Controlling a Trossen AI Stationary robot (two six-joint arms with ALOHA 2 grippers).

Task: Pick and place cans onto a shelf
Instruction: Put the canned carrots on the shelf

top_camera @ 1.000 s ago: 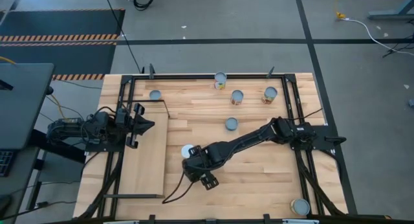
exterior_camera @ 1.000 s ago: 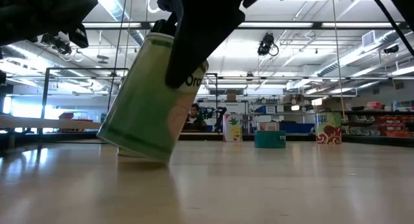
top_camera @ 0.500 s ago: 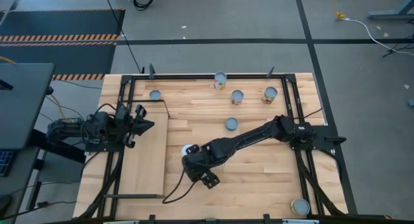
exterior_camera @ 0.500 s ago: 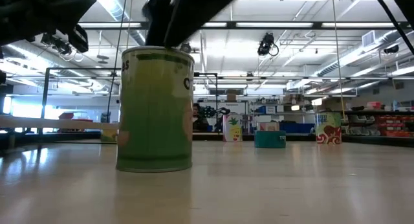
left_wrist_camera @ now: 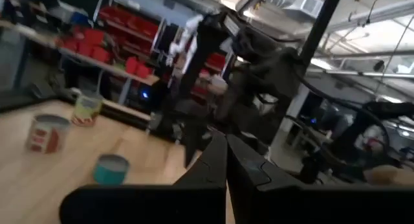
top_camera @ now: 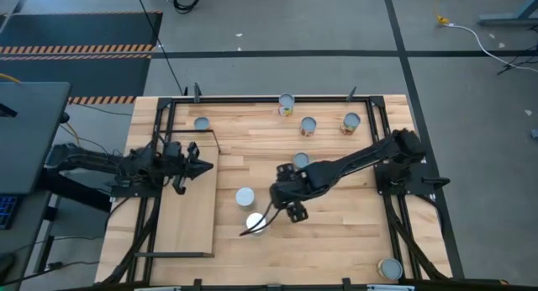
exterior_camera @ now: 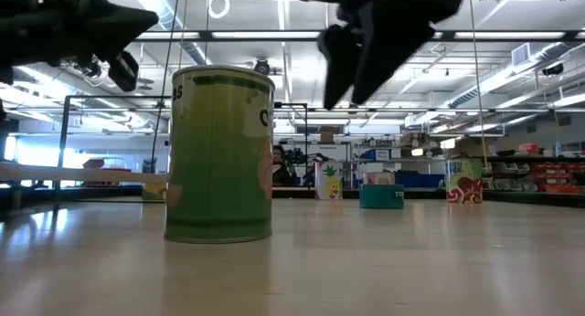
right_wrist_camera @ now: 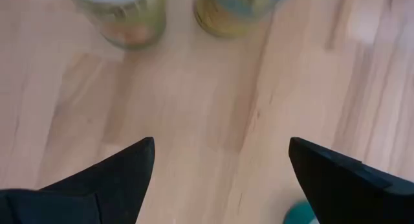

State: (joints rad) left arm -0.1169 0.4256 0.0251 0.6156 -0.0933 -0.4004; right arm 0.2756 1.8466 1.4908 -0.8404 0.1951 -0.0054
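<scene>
R gripper (top_camera: pixel 294 208) sits over the middle of the tabletop (top_camera: pixel 336 232), fingers spread wide w/ nothing between them. In the right wrist view the two dark fingers (right_wrist_camera: pixel 103 182) frame bare wood, w/ two cans blurry just past the tips: a white-topped can (right_wrist_camera: pixel 119 13) and a yellowish can (right_wrist_camera: pixel 236 10). In the low view that gripper (exterior_camera: pixel 366 56) hangs up in the air, clear of the green-label can (exterior_camera: pixel 219 156), which stands upright on the wood by itself.

From above, two cans are just beside the R gripper, on the side toward the shelf: one grey-top can (top_camera: pixel 245 196) and a bright white-top can (top_camera: pixel 255 223) nearer the front edge. Both are on the tabletop, right by the shelf edge but not on it, as far as I can tell.

L gripper (top_camera: pixel 202 166) is over the back end of the shelf (top_camera: pixel 185 232), fingers together; the left wrist view shows them (left_wrist_camera: pixel 226 166) meeting at a point.

Rest of the cans: grey-blue-top can (top_camera: pixel 300 161) mid-table beside the R arm, three along the back (yellow-label can (top_camera: pixel 286 104), can (top_camera: pixel 308 126), can (top_camera: pixel 350 123)), back-left can (top_camera: pixel 201 123) behind the shelf, and front-right corner can (top_camera: pixel 390 269).

Shelf has no cans on it.
</scene>
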